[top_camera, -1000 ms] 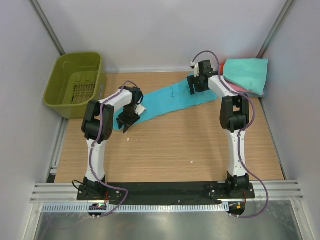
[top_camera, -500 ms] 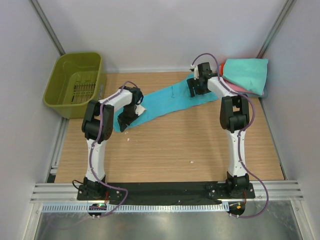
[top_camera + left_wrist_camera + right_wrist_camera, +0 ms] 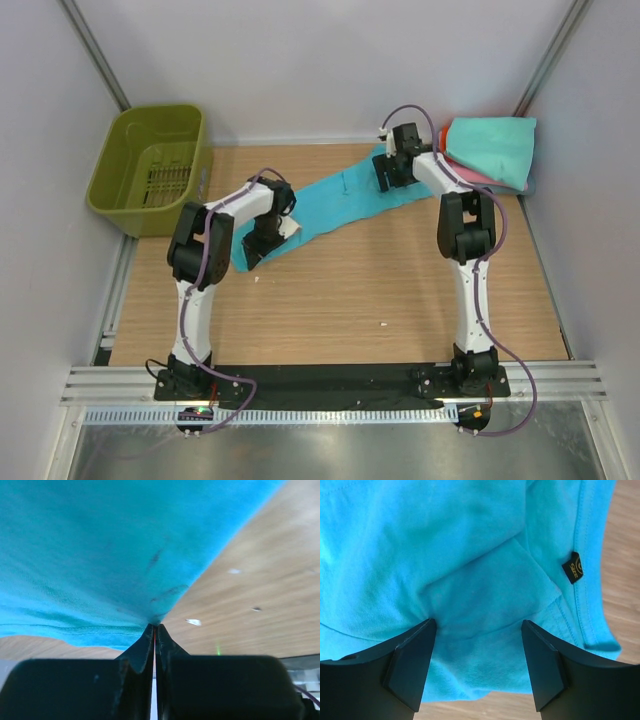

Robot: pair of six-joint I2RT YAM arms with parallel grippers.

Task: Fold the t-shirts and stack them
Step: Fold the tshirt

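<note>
Several folded t-shirts (image 3: pixel 495 148) lie stacked at the far right corner. One turquoise t-shirt (image 3: pixel 340 195) lies stretched on the surface (image 3: pixel 350 300), not yet folded. The left gripper (image 3: pixel 154 629) has its jaws clamped on one edge; the right gripper (image 3: pixel 477 630) keeps jaws apart over the other end, perhaps touching.

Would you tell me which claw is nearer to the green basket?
Left. The left claw, shut on the near end of the turquoise t-shirt, sits just right of the basket; the right claw is open over its far end, much farther right.

L arm (image 3: pixel 205 240) bent low, L tool (image 3: pixel 154 630) pinched shut; R arm (image 3: pixel 465 225) stretched fwd, R tool (image 3: pixel 477 630) spread wide.
</note>
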